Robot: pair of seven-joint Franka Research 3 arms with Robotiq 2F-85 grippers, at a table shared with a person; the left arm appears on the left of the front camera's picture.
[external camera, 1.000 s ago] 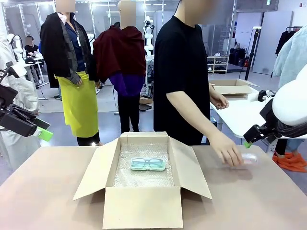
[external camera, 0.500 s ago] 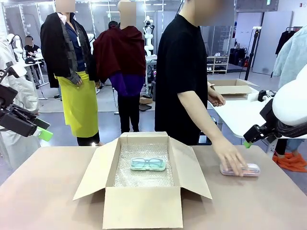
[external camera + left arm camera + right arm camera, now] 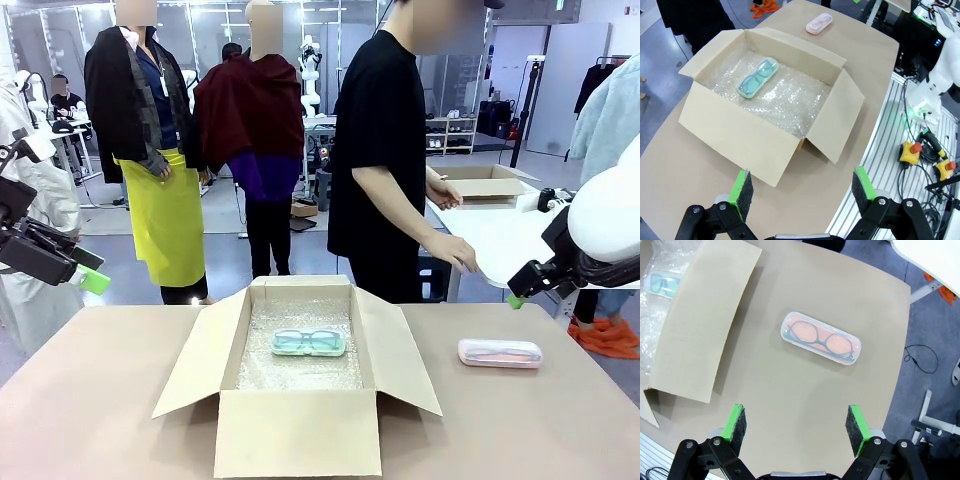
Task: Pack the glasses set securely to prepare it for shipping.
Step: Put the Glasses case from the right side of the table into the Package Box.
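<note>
On the tan table [image 3: 540, 430], the pink-framed case [image 3: 821, 344] lay clear of the cardboard box [image 3: 297, 435], ahead of your nearer right gripper [image 3: 797, 424], fingers [image 3: 737, 423] spread, its long axis roughly along the line between them; the mint-green case [image 3: 309, 343] sat inside the box, and your left gripper [image 3: 802, 186] hung equally spread.

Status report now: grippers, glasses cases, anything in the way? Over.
Left gripper, right gripper open, empty. Mint-green case in cardboard box on bubble wrap; pink case on table, right of box. Person's hand raised, away from pink case.
</note>
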